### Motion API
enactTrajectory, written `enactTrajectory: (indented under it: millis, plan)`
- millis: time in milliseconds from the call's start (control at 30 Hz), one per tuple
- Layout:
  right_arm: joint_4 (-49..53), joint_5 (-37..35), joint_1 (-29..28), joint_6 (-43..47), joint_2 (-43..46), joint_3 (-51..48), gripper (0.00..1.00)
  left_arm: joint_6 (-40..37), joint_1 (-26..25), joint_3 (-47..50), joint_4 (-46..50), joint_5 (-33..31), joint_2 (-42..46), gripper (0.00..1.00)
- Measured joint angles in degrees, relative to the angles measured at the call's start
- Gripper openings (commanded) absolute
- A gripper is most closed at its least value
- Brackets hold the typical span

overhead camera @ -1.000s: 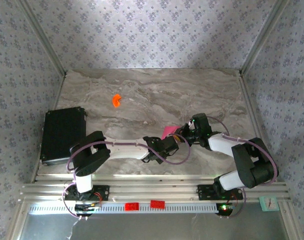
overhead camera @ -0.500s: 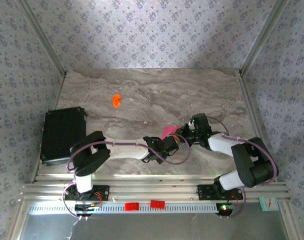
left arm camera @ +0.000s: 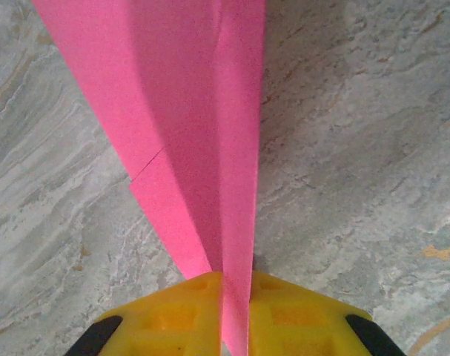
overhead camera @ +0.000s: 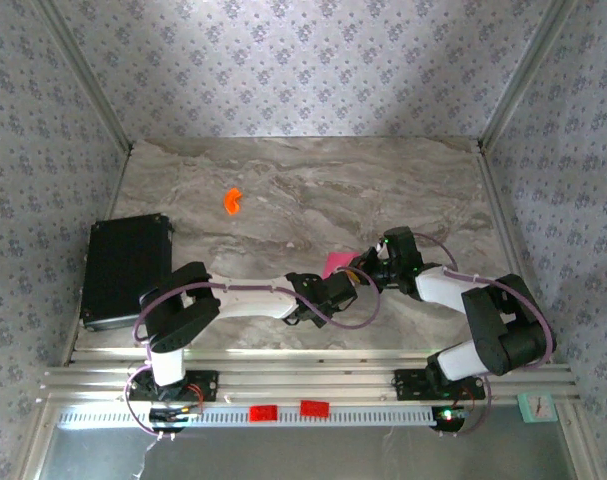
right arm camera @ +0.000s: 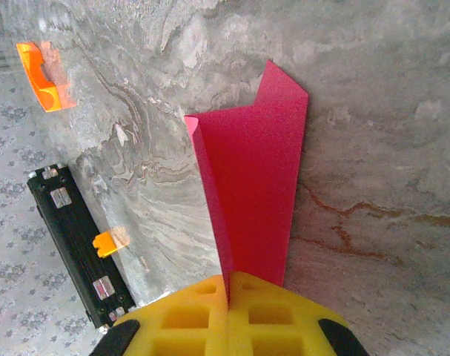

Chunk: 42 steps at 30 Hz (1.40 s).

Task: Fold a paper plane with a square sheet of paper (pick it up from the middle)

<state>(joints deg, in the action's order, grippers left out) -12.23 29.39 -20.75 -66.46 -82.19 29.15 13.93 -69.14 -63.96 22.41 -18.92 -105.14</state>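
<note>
Pink paper (left arm camera: 187,133), pinched in the right arm's jaws

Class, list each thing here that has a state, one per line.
Magenta-pink paper sheet: folded along creases, held by the right gripper.
Left gripper: part open around the sheet.
Right gripper: shut on the sheet.
Small orange plastic piece: lying loose, untouched.
Black rectangular case: closed, lying flat.

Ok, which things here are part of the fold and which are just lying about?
Part of the job:
- pink paper, part-folded

Lying about:
- orange plastic piece
- black case at the table's left edge
</note>
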Motion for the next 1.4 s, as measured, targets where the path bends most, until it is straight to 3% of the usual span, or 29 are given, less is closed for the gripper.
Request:
enactTrajectory:
  millis: [500,1100,1400]
  plan:
    - [0.02,0.39,0.04,0.0,0.0,0.0,0.0,0.0,0.0,-0.11,-0.28,0.0,0.0,0.22]
    - [0.04,0.63,0.28,0.0,-0.13,0.0,0.0,0.0,0.0,-0.11,-0.5,-0.02,0.0,0.04]
    - [6.75,-0.33,3.45,2.86,5.07,-0.02,0.21,0.83,0.26,-0.15,-1.77,0.96,-0.02,0.0]
